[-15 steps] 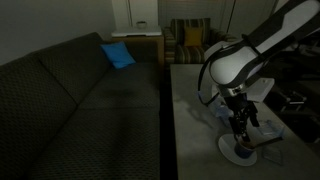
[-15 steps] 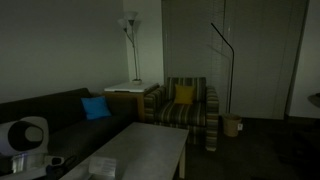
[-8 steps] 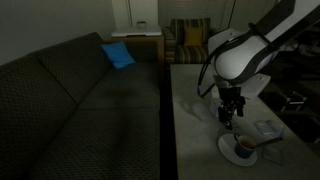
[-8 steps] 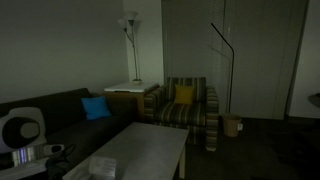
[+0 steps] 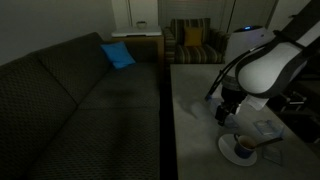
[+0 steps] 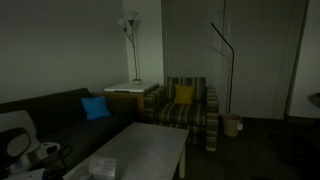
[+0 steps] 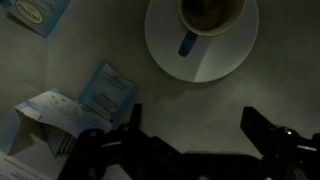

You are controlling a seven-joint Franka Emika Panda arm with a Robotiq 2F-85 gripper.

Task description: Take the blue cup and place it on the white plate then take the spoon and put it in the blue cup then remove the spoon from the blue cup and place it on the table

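Note:
The blue cup [image 7: 212, 12] stands on the white plate [image 7: 200, 62] at the top of the wrist view, its handle pointing toward me. In an exterior view the cup [image 5: 243, 147] and plate [image 5: 232, 153] sit near the grey table's [image 5: 195, 120] front corner. A thin dark streak [image 5: 262, 143] reaches from the cup to one side; it may be the spoon, but I cannot tell. My gripper [image 7: 192, 115] is open and empty, above bare table beside the plate [image 5: 226, 116].
Pale blue-white packets [image 7: 105, 92] [image 7: 35, 15] lie on the table near the plate. A pale boxy object [image 5: 266, 128] sits behind the plate. A dark sofa [image 5: 80, 100] with a blue cushion [image 5: 117, 54] runs along the table. A striped armchair [image 6: 188, 105] stands beyond it.
My gripper has moved away from above the cup and plate and drawn back over the bare table. The cup stays on the plate.

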